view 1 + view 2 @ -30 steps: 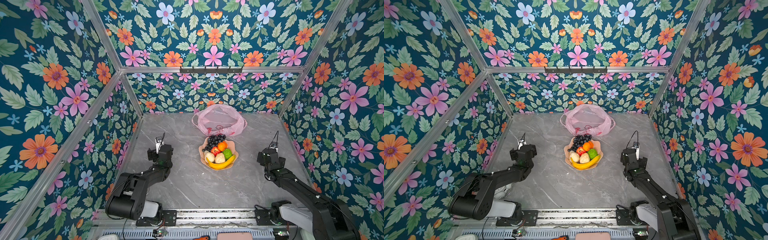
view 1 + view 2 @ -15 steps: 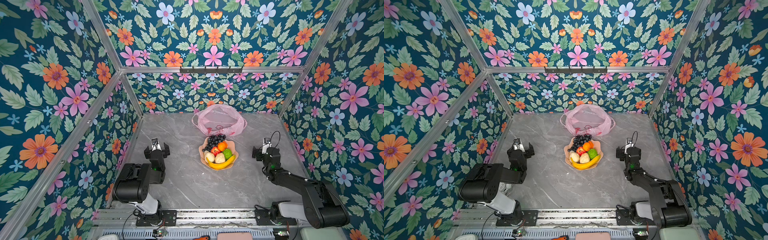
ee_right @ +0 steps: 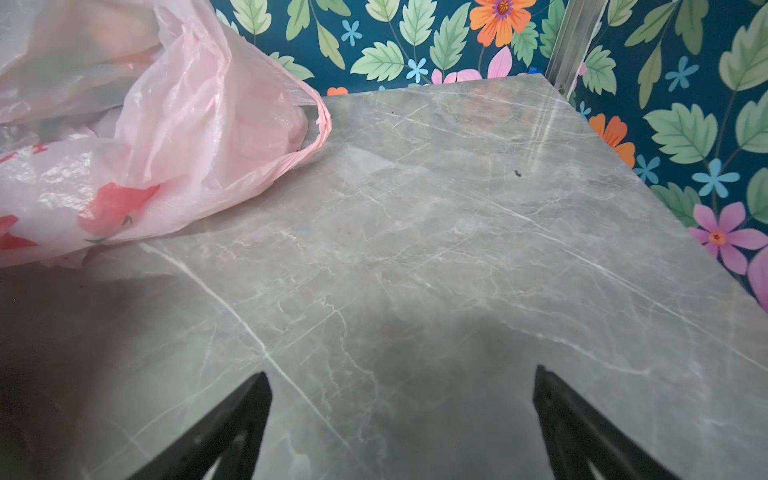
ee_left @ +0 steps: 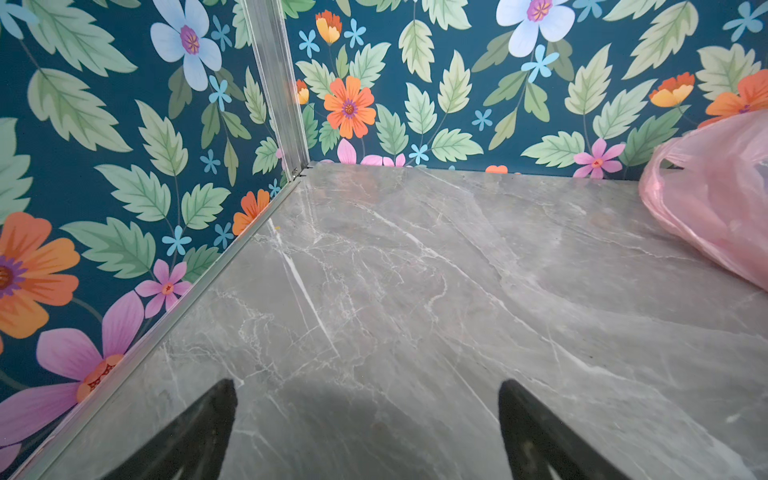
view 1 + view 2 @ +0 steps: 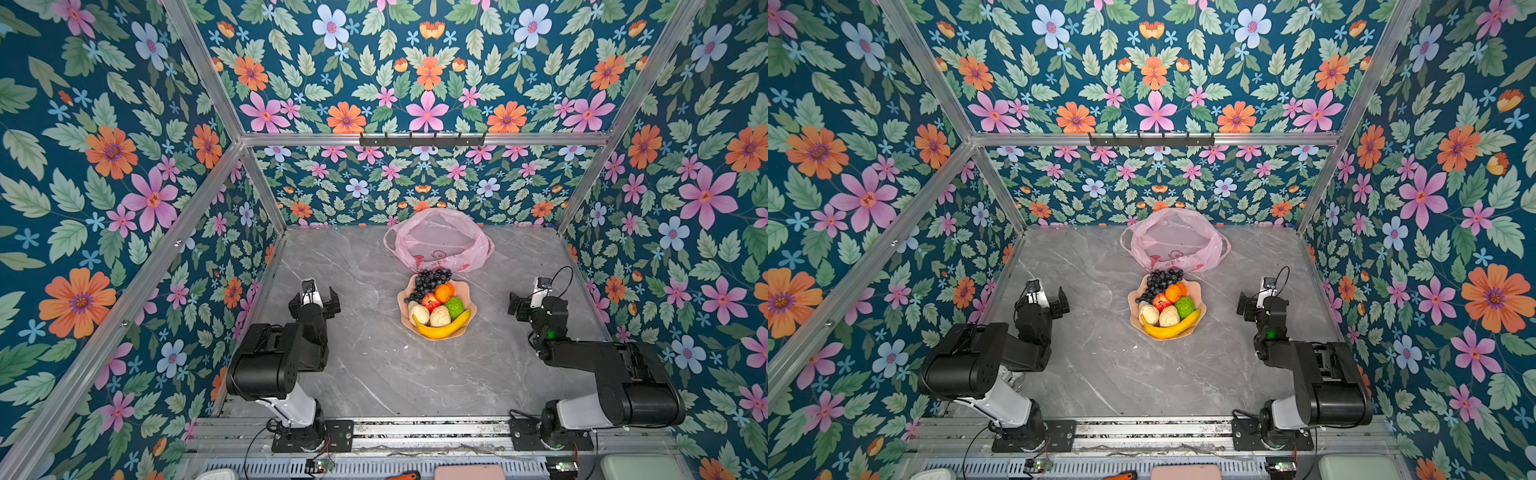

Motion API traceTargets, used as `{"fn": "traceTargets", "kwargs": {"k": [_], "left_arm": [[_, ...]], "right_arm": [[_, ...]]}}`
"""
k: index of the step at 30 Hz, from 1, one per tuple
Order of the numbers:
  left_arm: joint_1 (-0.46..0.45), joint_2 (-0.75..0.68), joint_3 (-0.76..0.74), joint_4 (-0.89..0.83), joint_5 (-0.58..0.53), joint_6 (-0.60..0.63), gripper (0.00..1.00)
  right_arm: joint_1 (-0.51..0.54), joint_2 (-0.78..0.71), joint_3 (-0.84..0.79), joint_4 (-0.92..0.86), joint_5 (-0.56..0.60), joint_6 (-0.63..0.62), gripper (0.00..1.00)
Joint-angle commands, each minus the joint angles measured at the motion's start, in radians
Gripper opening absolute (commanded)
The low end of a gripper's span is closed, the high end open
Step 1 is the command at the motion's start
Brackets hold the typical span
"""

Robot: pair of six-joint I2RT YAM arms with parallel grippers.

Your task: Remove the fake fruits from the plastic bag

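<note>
2 grippers, both empty: left gripper (image 5: 314,300) at 9 o'clock, fingers spread; fake fruits (image 5: 436,305) heaped in bowl (image 5: 466,287) mid-bench; plastic bag (image 5: 440,241) slack at 12; right gripper (image 5: 524,305) at 3, fingers spread. Task apparently complete; park clear.

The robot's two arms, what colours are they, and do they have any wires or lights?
Both arms are mostly black, with chunky rounded joints and a white section near the base. The left hand and right hand have black fingers that taper to tips, and a small silver-white camera block. A thin black cable loops above the right hand, and a green light glows on that arm.
</note>
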Motion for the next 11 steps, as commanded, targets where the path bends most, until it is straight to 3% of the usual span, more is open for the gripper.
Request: {"fn": "traceTargets", "kwargs": {"k": [1,11], "left_arm": [[0.000,0.001,0.001,0.033,0.004,-0.008,1.00],[-0.004,0.000,0.002,0.030,0.010,0.001,1.00]], "right_arm": [[0.000,0.000,0.001,0.037,-0.002,0.016,0.99],[0.001,-0.001,0.001,0.032,-0.002,0.015,0.99]]}}
